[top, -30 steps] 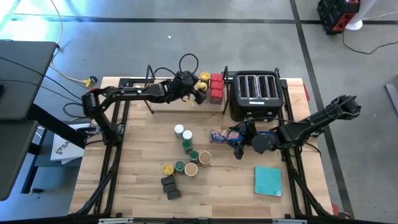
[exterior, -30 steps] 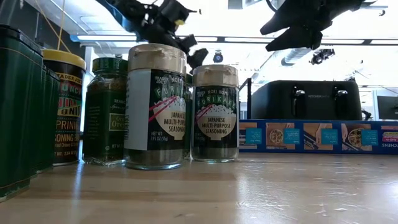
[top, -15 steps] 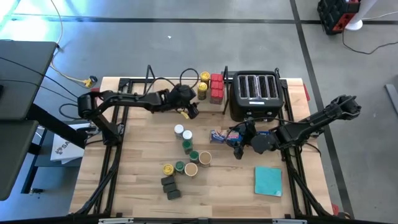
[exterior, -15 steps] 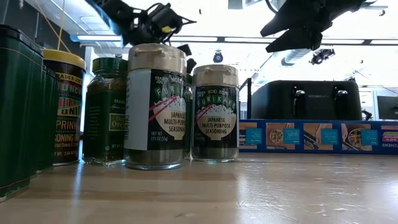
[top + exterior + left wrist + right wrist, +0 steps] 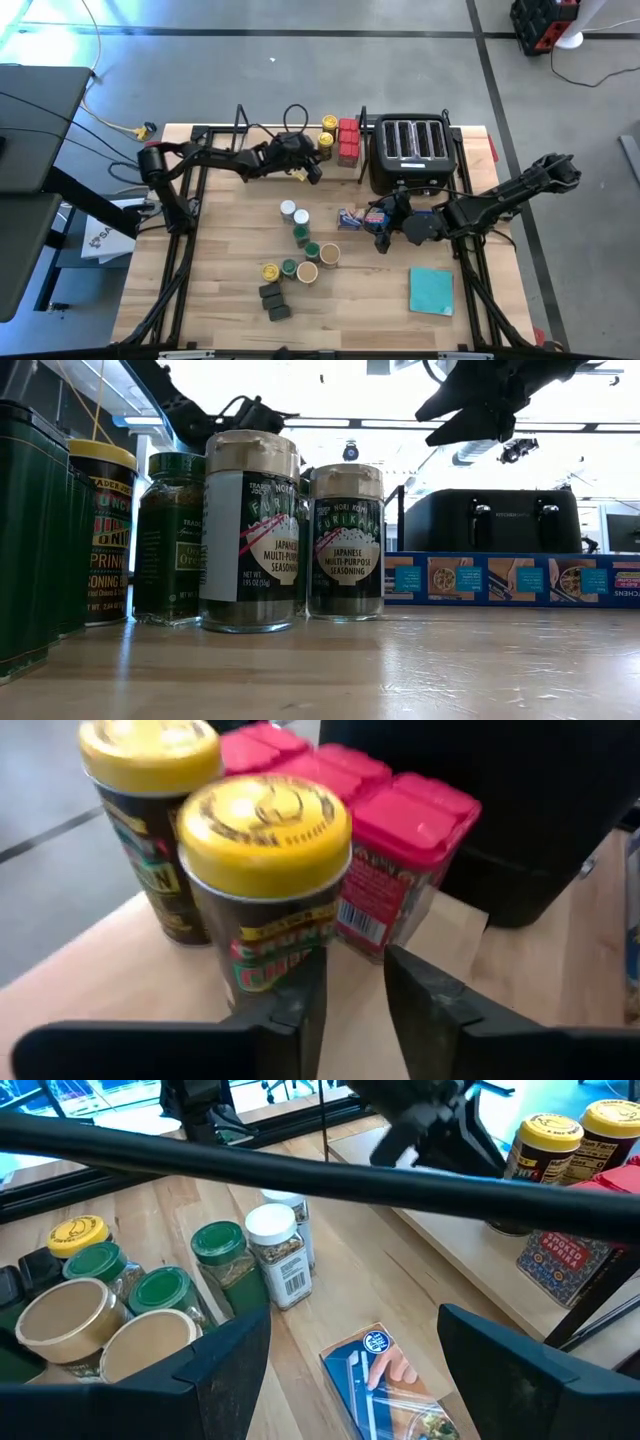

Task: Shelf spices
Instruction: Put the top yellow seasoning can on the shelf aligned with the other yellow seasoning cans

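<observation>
The shelf (image 5: 270,135) stands at the table's far edge, with a pale board (image 5: 90,980) and black wire uprights. On it stand two yellow-lidded spice jars (image 5: 326,132) (image 5: 262,870) and red tins (image 5: 348,140) (image 5: 405,850). My left gripper (image 5: 314,172) (image 5: 355,995) hovers just before the nearer jar, its fingers a narrow gap apart with nothing between them. More spices (image 5: 298,250) (image 5: 250,530) stand in a cluster at the table's middle. My right gripper (image 5: 385,225) (image 5: 355,1380) hangs open above the blue wrap box.
A black four-slot toaster (image 5: 410,150) stands right of the shelf. The long blue wrap box (image 5: 352,217) (image 5: 385,1380) lies before it, and a teal pad (image 5: 431,290) lies near the front right. Bare wood shows at the table's left and along its near edge.
My left gripper has drawn back from the yellow-lidded jars on the shelf toward the table's near edge and has sunk lower. The nearer yellow-lidded jar, covered by the gripper before, now stands free on the shelf board.
</observation>
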Motion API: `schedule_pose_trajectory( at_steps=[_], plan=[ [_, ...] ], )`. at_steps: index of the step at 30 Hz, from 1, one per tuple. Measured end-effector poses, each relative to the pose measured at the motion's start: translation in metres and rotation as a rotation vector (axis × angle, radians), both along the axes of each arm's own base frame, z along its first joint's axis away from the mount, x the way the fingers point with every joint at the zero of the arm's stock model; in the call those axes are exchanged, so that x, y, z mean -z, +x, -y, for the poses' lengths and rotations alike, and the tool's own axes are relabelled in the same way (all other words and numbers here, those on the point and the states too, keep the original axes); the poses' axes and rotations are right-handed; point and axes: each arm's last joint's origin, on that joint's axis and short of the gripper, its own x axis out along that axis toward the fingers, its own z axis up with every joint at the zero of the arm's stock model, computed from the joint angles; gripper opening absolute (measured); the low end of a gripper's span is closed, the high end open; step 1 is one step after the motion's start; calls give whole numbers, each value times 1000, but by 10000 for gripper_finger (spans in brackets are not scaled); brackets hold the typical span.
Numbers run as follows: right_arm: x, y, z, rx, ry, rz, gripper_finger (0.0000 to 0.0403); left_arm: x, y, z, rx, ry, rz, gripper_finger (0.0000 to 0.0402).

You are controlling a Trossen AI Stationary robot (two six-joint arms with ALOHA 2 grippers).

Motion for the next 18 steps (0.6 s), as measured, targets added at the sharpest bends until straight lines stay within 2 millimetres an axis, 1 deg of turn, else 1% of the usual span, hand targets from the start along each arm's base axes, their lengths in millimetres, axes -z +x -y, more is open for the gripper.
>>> schedule_pose_trajectory(
  at_steps=[2,5,12,16,18],
  plan=[
    [0,0,0,0,0,0,281,6,3,-1,-3,-1,-13,82],
    [0,0,0,0,3,1,281,6,7,-4,-8,14,5,72],
    [0,0,0,-2,4,4,281,1,13,-11,-32,37,41,54],
    [0,0,0,-2,4,4,281,-1,15,-12,-26,46,39,44],
    [0,0,0,-2,3,3,281,-2,15,-9,-18,43,34,41]
  ],
)
